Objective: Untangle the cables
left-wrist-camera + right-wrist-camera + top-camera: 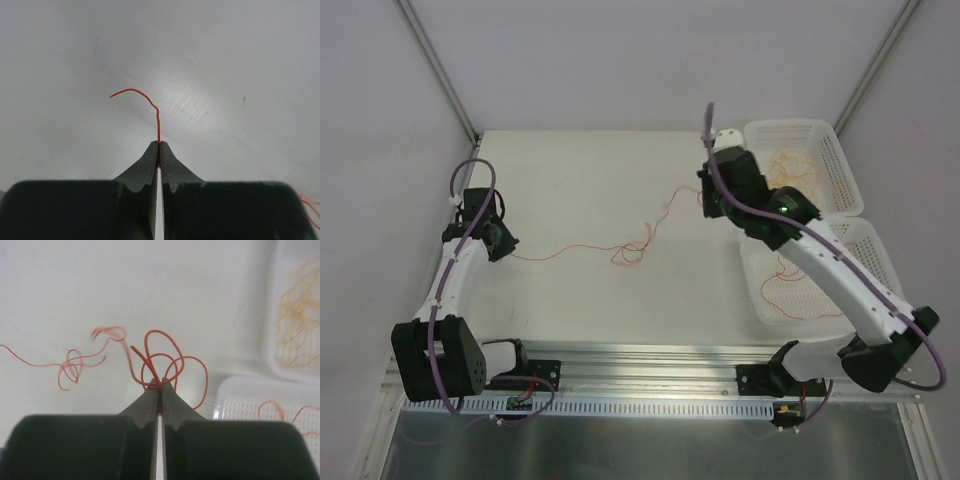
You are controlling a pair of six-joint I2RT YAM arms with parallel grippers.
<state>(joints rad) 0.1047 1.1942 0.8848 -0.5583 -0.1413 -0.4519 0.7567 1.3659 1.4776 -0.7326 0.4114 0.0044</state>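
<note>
**Red cable (580, 250) pinched by both grippers**

The white table (590, 180) spreads out ahead of both arms. Two white baskets sit off to the right of the right gripper (160, 385). The far basket (840, 150) holds a heap of yellow-orange cables (295, 325), and the near basket (875, 250) holds a few loose red-orange cables (790, 295).

Now look at that right gripper: jaws squeezed together, clamped on the red cable, with several loops springing up just beyond its tips. Over to the left gripper (159, 145), and it's the same story. Its jaws are tight, nipping the cable close to its end, and a short curved tail pokes out past the tips.

Between the two grippers the thin strand stretches across the table. It runs from the left gripper to a small knot (632, 250) roughly midway, then climbs on toward the right gripper.
</note>
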